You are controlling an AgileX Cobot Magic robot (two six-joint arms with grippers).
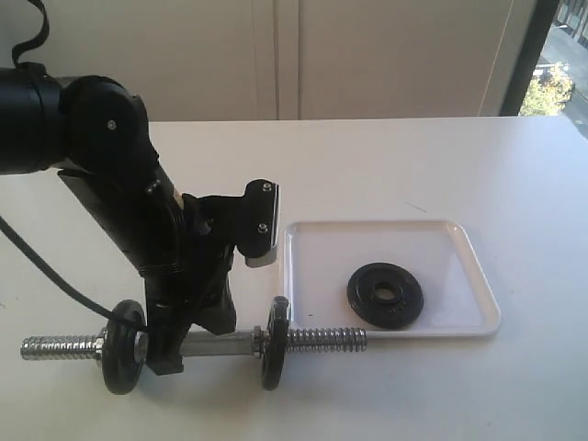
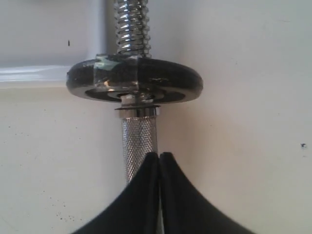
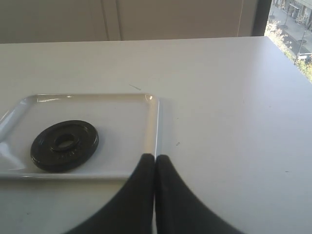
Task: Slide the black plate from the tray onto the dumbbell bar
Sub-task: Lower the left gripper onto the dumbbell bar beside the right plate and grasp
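Left hand (image 2: 159, 156) closed over dumbbell bar (image 2: 139, 139) — black plate (image 3: 82, 142) in tray (image 3: 152, 122)

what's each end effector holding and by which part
Nothing is gripped. Left end effector sits shut over the knurled middle of the dumbbell bar; right end effector shut, empty.

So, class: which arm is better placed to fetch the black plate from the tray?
Right. The right pincer is free by the tray, black plate in view; the left pincer is down at the dumbbell bar.

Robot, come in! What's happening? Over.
Left gripper shut at dumbbell bar. Right gripper shut near tray; black plate flat inside, untouched. Bar's tray-side end has a plate on.
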